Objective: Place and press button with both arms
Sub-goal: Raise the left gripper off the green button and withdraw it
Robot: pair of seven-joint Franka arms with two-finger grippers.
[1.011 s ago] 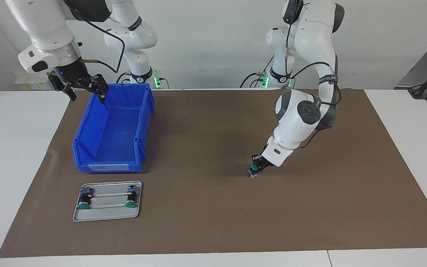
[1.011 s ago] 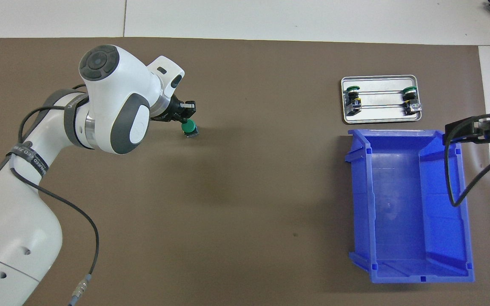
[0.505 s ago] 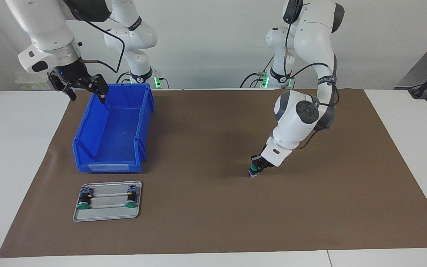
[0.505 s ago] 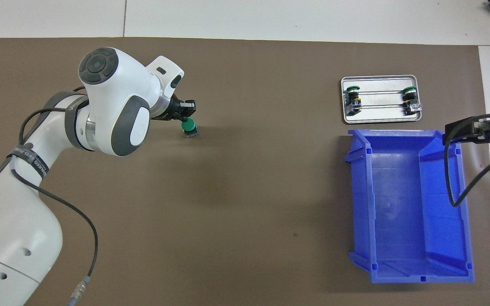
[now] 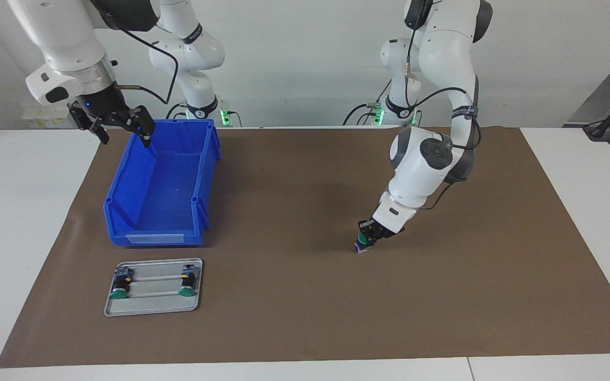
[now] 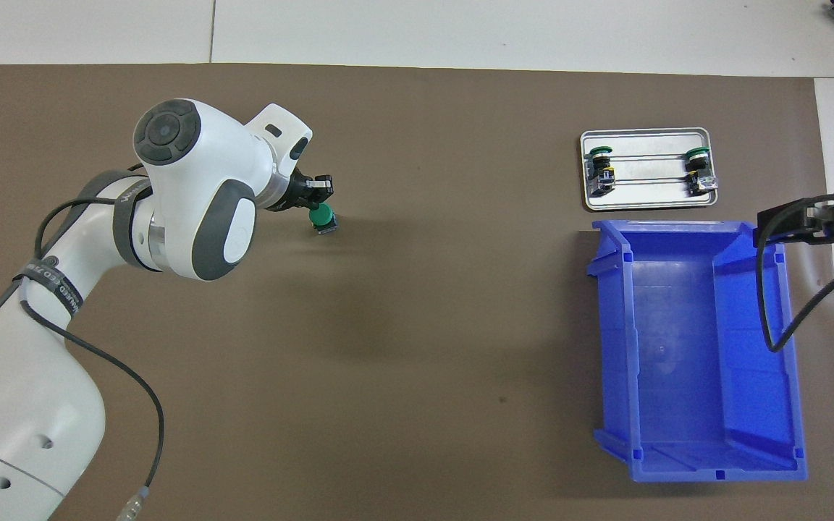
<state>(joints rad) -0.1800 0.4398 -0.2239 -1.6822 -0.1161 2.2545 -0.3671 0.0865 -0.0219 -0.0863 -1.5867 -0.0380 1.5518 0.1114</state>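
A green-capped button stands on the brown mat toward the left arm's end of the table; it also shows in the overhead view. My left gripper is low, right at the button, and shows in the overhead view. Whether it touches the cap I cannot tell. My right gripper is open and empty, and waits in the air over the tray-side corner of the blue bin. Two more buttons lie on a metal tray.
The blue bin is empty and stands toward the right arm's end. The metal tray lies just farther from the robots than the bin. The mat is bare between the bin and the single button.
The left arm's wrist and elbow have shifted slightly up and back while its gripper stays at the button. The button and the right arm have not moved.
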